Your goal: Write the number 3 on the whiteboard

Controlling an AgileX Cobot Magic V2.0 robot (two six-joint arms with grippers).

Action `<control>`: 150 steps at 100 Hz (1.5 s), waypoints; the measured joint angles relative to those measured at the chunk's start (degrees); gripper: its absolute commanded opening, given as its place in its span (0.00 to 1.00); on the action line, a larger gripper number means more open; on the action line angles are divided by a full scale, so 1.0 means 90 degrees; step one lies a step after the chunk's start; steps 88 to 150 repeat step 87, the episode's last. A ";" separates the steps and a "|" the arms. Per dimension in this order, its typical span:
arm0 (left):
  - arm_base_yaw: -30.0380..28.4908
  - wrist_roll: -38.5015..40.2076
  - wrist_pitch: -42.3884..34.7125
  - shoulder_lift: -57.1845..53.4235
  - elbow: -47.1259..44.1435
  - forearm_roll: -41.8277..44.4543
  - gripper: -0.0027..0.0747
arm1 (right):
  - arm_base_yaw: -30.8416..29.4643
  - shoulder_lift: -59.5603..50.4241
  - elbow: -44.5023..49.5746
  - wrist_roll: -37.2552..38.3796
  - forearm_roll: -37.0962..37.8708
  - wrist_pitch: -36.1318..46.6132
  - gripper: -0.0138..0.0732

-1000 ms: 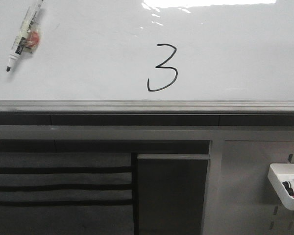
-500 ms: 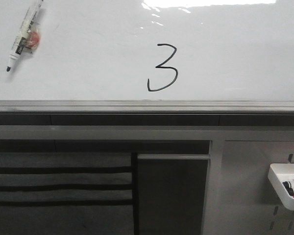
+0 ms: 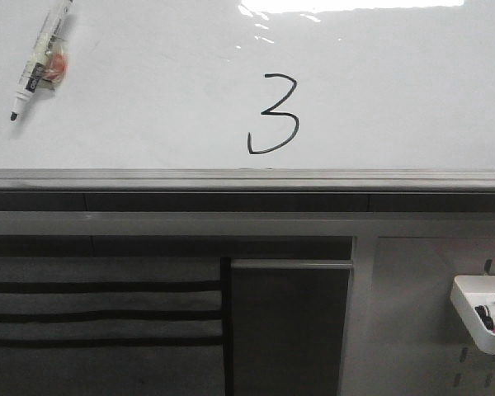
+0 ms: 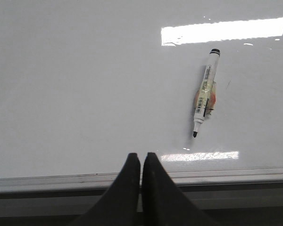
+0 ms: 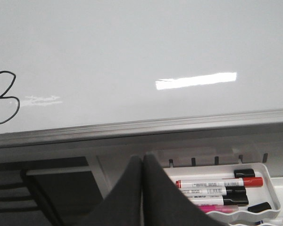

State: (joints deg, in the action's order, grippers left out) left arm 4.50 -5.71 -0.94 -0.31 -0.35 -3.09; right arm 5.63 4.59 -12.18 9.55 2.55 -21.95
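Observation:
A thin black number 3 [image 3: 274, 114] is drawn on the glossy whiteboard [image 3: 148, 124], just above its grey ledge [image 3: 247, 178]. It also shows in the right wrist view [image 5: 5, 98]. An uncapped black marker [image 3: 40, 59] clings to the board at the upper left, tip down; it shows in the left wrist view [image 4: 204, 92] too. My left gripper [image 4: 141, 157] is shut and empty, back from the board near the ledge. My right gripper [image 5: 143, 159] is shut and empty, below the ledge. Neither gripper shows in the front view.
A white tray [image 3: 469, 318] with several markers [image 5: 217, 182] hangs on the grey perforated panel [image 3: 412, 280] at the lower right. Dark shelving [image 3: 99, 313] lies under the ledge at the left. Light glare [image 3: 346, 5] crosses the board's top.

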 measured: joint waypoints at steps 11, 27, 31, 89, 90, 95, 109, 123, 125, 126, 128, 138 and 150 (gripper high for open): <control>0.0000 0.0000 0.0000 0.0000 0.0000 0.0000 0.01 | -0.0102 -0.0356 0.0894 0.0000 -0.0018 0.0870 0.07; 0.0000 0.0000 0.0000 0.0000 0.0000 0.0000 0.01 | -0.0145 -0.0563 0.1466 0.0000 -0.0043 0.1575 0.07; 0.0000 0.0000 0.0000 0.0000 0.0000 0.0000 0.01 | -0.0156 -0.0561 0.1466 0.0000 -0.0043 0.1715 0.07; 0.0000 0.0000 0.0000 0.0000 0.0000 0.0000 0.01 | -0.0159 -0.0561 0.1466 0.0009 -0.0047 0.1871 0.07; 0.0000 0.0000 0.0000 0.0000 0.0000 0.0000 0.01 | -0.0159 -0.0561 0.1466 0.0009 -0.0047 0.1871 0.07; 0.0000 0.0000 0.0000 0.0000 0.0000 0.0000 0.01 | -0.0159 -0.0561 0.1466 0.0009 -0.0047 0.1871 0.07; 0.0000 0.0000 0.0000 0.0000 0.0000 0.0000 0.01 | -0.0159 -0.0561 0.1466 0.0009 -0.0047 0.1871 0.07; 0.0000 0.0000 0.0000 0.0000 0.0000 0.0000 0.01 | -0.0159 -0.0561 0.1466 0.0009 -0.0047 0.1871 0.07; 0.0000 0.0000 0.0000 0.0000 0.0000 0.0000 0.01 | -0.0159 -0.0561 0.1466 0.0009 -0.0047 0.1871 0.07; 0.0000 0.0000 0.0000 0.0000 0.0000 0.0000 0.01 | -0.0159 -0.0561 0.1466 0.0009 -0.0047 0.1871 0.07; 0.0000 0.0000 0.0000 0.0000 0.0000 0.0000 0.01 | -0.0159 -0.0561 0.1466 0.0009 -0.0047 0.1871 0.07; 0.0000 0.0000 0.0000 0.0000 0.0000 0.0000 0.01 | -0.0159 -0.0561 0.1466 0.0009 -0.0047 0.1871 0.07; 0.0000 0.0000 0.0000 0.0000 0.0000 0.0000 0.01 | -0.0159 -0.0561 0.1466 0.0009 -0.0047 0.1871 0.07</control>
